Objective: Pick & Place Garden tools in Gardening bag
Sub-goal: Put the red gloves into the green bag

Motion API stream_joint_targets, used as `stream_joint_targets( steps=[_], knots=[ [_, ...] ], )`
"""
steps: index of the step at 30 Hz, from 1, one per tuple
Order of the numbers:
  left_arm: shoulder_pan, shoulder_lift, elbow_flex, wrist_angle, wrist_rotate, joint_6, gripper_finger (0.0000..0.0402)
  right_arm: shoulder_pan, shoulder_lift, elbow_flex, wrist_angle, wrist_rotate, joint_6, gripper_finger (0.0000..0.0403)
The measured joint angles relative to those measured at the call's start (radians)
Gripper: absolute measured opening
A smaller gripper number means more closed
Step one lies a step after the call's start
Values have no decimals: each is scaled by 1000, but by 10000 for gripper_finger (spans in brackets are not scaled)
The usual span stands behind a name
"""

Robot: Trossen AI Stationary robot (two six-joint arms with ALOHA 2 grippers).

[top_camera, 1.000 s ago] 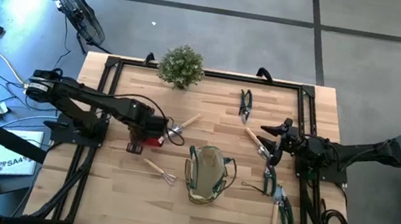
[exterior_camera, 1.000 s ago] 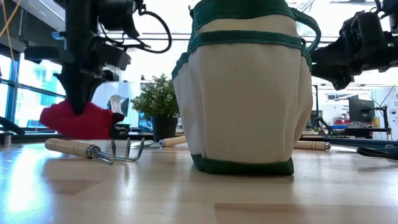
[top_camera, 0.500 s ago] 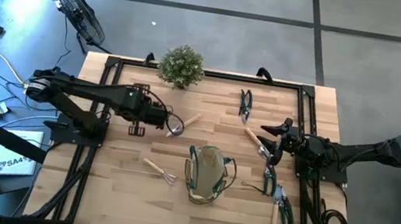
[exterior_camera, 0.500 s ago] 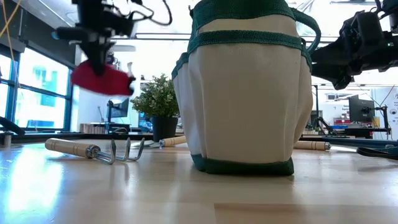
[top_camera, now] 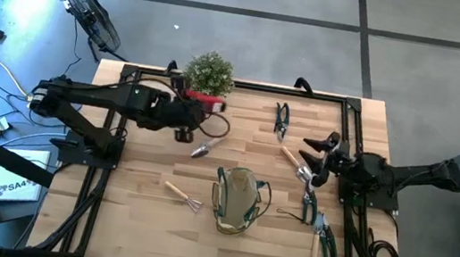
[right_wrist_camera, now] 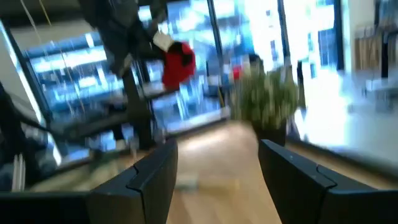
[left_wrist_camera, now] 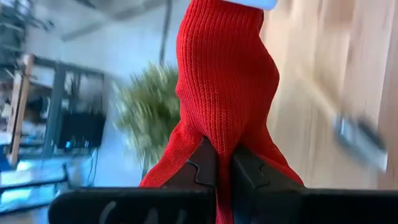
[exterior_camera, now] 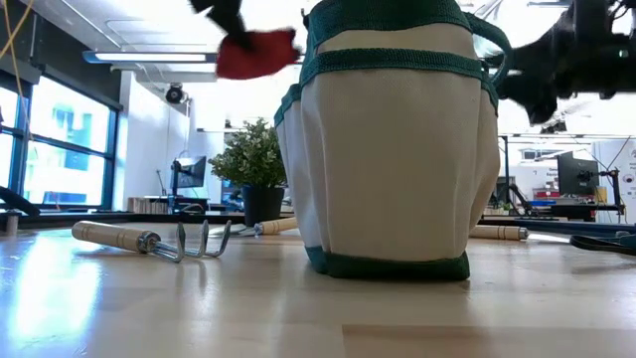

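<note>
My left gripper (top_camera: pixel 192 105) is shut on a red knit piece (top_camera: pixel 208 101), high over the table beside the potted plant (top_camera: pixel 209 73); the piece also shows in the low view (exterior_camera: pixel 256 53). The olive and tan gardening bag (top_camera: pixel 236 200) stands upright on its base at the table's middle front. A wooden-handled rake (top_camera: pixel 182 196) and a trowel (top_camera: pixel 208 146) lie flat to the bag's left. My right gripper (top_camera: pixel 306 153) is open and empty over a second wooden-handled trowel (top_camera: pixel 291 161). Dark snips (top_camera: pixel 281 120) and green-handled pruners (top_camera: pixel 318 222) lie at the right. My left gripper pinches the red knit piece between its two fingers (left_wrist_camera: pixel 200 167) at a bunched part near one end (left_wrist_camera: pixel 219 134). The rest of the piece reaches out beyond the fingertips, its white-edged end (left_wrist_camera: pixel 252 2) farthest off. It is lifted clear of the table.
The bag's round mouth (top_camera: pixel 237 186) faces up, with loop handles at its sides. A black frame (top_camera: pixel 129 74) runs round the table top. A fan (top_camera: pixel 91 12) stands on the floor beyond the far left corner.
My left gripper has risen from just above the table to well above it and gone toward the far edge, near the plant, carrying the red piece. The piece is now lifted high. My right gripper has risen a little.
</note>
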Motion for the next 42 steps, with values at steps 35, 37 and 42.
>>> stream_joint_targets(
  steps=[35, 37, 42],
  knots=[
    [1, -7, -11, 584, 470, 246, 9, 0, 646, 479, 321, -158, -368, 216],
    [1, 1, -11, 590, 480, 246, 9, 0, 699, 509, 323, -131, -368, 216],
    [1, 25, -11, 584, 506, 246, 10, -3, 818, 568, 345, -124, -368, 216]
  ],
)
